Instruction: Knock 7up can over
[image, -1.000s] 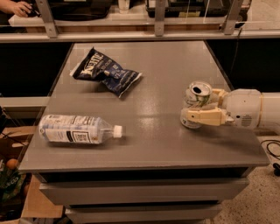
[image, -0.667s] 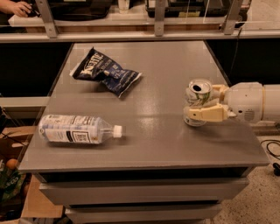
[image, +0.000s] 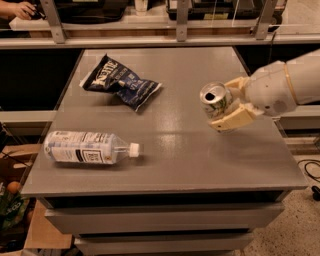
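Claw (image: 221, 104) pinches tilted 7up can (image: 214, 99), seemingly raised, near right edge of table (image: 165, 160).

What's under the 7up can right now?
The tilted 7up can is held by the gripper at the right of the grey table. Its lower jaw lies under the can, hiding the base.
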